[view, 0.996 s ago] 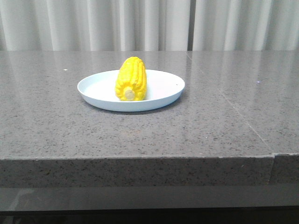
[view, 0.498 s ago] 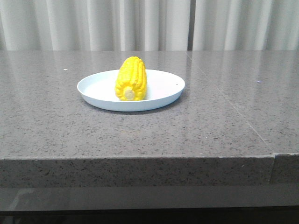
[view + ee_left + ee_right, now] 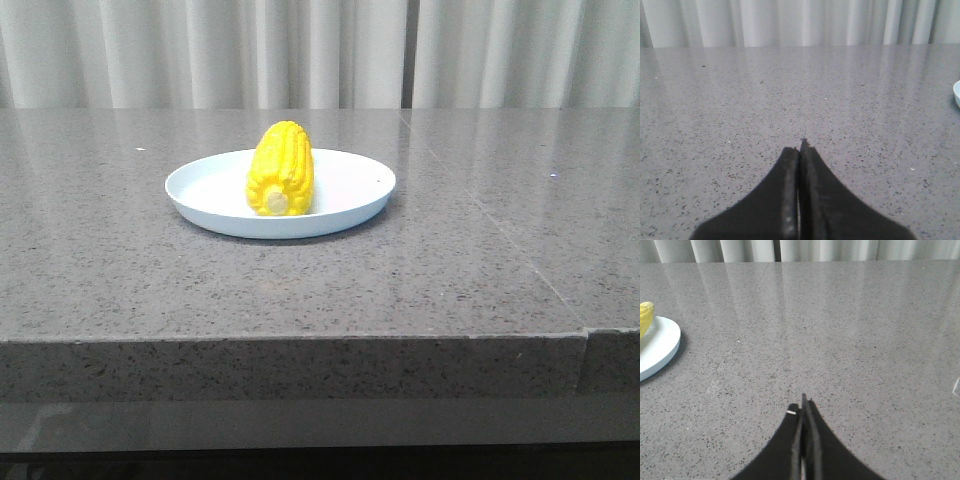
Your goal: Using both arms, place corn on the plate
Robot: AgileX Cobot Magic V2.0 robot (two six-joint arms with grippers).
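Observation:
The yellow corn (image 3: 281, 170) lies on the pale blue-white plate (image 3: 345, 200) in the middle of the grey stone table, its pale stub end facing the front. No arm shows in the front view. My left gripper (image 3: 799, 147) is shut and empty over bare table; the plate's rim (image 3: 956, 93) just shows at the edge of its view. My right gripper (image 3: 803, 404) is shut and empty over bare table; the plate (image 3: 657, 347) and a bit of the corn (image 3: 645, 316) show at the edge of its view.
The grey speckled stone table (image 3: 450, 270) has its front edge near the bottom of the front view and a seam on the right. Pale curtains (image 3: 320, 50) hang behind the table.

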